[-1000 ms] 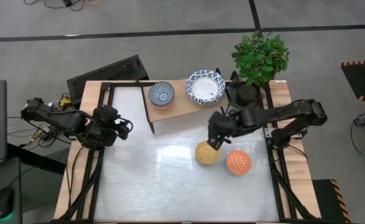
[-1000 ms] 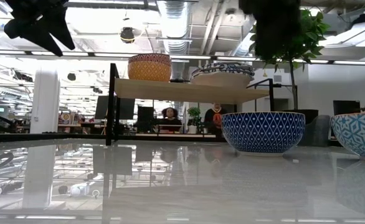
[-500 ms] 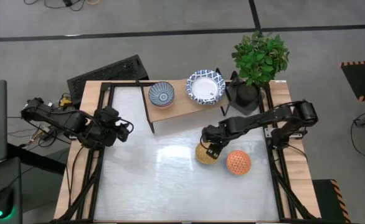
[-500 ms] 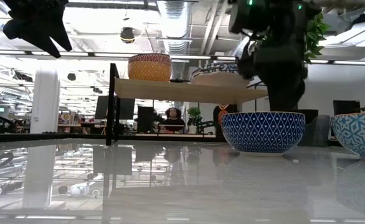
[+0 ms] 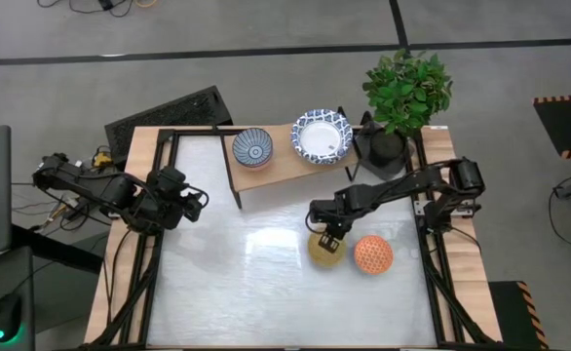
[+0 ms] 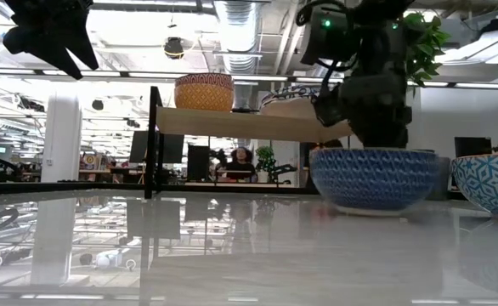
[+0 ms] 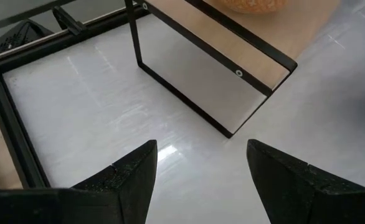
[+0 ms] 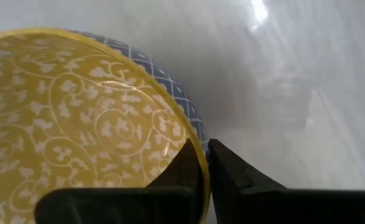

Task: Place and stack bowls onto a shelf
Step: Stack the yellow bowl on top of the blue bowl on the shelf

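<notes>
A small bowl (image 5: 324,250), yellow inside and dark blue outside (image 6: 374,178), stands on the white table in front of the shelf (image 5: 284,166). My right gripper (image 5: 326,234) is shut on its rim. An orange-red bowl (image 5: 372,253), light blue outside (image 6: 489,183), rests on its base just right of it. On the shelf sit a small bowl, blue inside (image 5: 252,146), and a wide white bowl with a blue rim (image 5: 322,136). My left gripper (image 5: 196,202) hangs open above the table's left side, holding nothing. My right gripper pinches the yellow bowl's rim (image 8: 198,148) on its far side. One finger (image 8: 185,167) is inside the bowl and the other finger (image 8: 232,174) is outside the wall. The fingers point down from above. The bowl's base appears to be on the table (image 6: 372,210).
A potted plant in a black pot (image 5: 402,97) stands at the table's far right corner, behind my right arm. The table's black frame (image 5: 159,244) runs along its edges. The near third of the table top (image 5: 256,292) lies bare.
My right gripper has come down and a little toward the table's near edge, from above the yellow bowl onto its far rim, and has taken hold there. The bowl has shifted slightly toward the near edge.
</notes>
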